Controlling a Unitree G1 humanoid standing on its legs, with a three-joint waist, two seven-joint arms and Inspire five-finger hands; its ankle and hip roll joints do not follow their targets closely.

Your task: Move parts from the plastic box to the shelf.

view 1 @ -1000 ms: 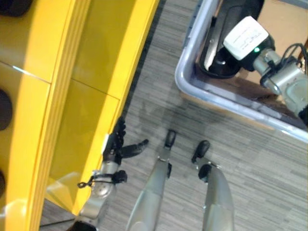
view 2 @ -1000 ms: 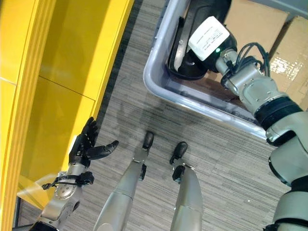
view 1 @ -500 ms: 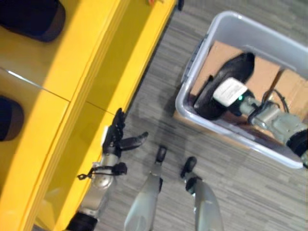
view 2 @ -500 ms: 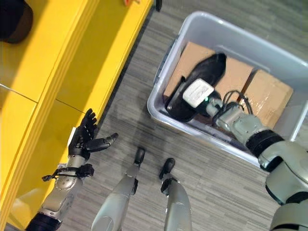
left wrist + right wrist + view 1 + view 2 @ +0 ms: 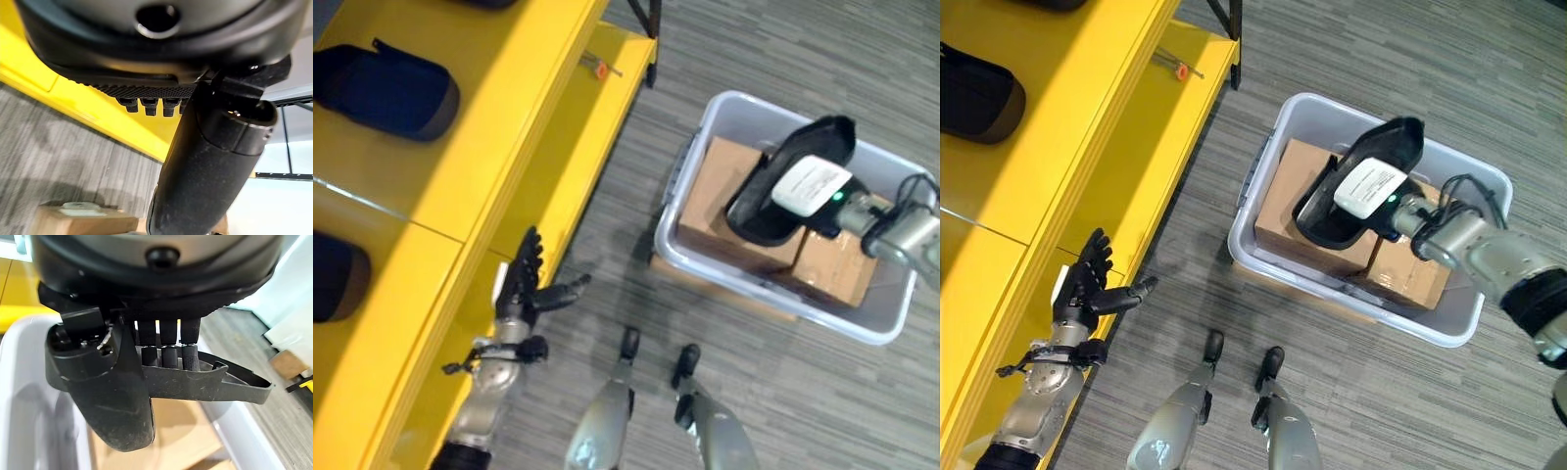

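A black curved shell part (image 5: 766,196) hangs over the cardboard boxes (image 5: 720,201) inside the grey plastic box (image 5: 759,294). My right hand (image 5: 1371,188) is shut on this part. In the right wrist view its fingers (image 5: 168,355) curl over the part's thin rim (image 5: 215,384) and the thumb presses from below. To the left the yellow shelf (image 5: 470,157) carries dark padded parts (image 5: 386,88). My left hand (image 5: 521,289) is open with straight fingers, beside the shelf's front edge and touching nothing.
Another dark part (image 5: 333,274) lies lower on the shelf. A small orange item (image 5: 599,69) rests on the shelf's far end, near a black frame leg (image 5: 651,20). Grey carpet (image 5: 607,225) separates the shelf from the box.
The camera has pulled back, so the whole box and more shelf show. My right hand keeps hold of the black part, which seems higher over the cardboard. The left hand stays open.
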